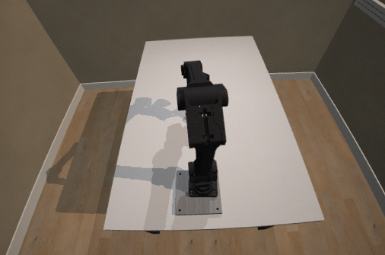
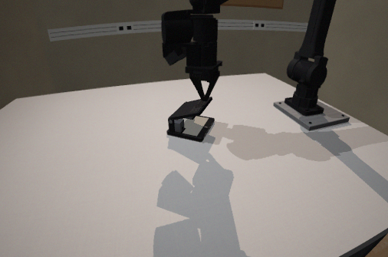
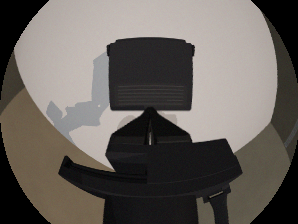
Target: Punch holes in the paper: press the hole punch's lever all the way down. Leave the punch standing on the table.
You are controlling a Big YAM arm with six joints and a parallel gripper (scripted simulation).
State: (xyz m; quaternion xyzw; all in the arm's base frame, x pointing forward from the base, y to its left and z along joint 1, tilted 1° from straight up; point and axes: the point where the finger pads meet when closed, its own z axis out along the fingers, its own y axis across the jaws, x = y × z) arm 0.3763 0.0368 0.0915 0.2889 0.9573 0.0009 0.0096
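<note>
1. Dull olive walls and a wood floor are seen around a long white table (image 1: 266,148); a grey base plate (image 2: 337,119) carries the arm at the right of the exterior view
2. Hole punch (image 2: 190,120) is found standing on the table near its middle, well apart from the base plate; pale paper (image 2: 199,122) is seen lying in its open mouth
3. Lever (image 2: 190,108) is noted as raised, sloping up toward its free right end; its long axis is judged to run left to right in the exterior view, hinge at the left
4. Gripper (image 2: 205,97) is held directly above that free end, fingertips at or touching the lever's upper edge; contact cannot be confirmed
5. Jaws are clenched to a single point with nothing between them
6. Arm is posed arching over from the base, wrist pointing straight down; in the top view the punch is hidden beneath it
7. Straight downward travel is judged to be called for; the lever is not yet pressed flat
</note>
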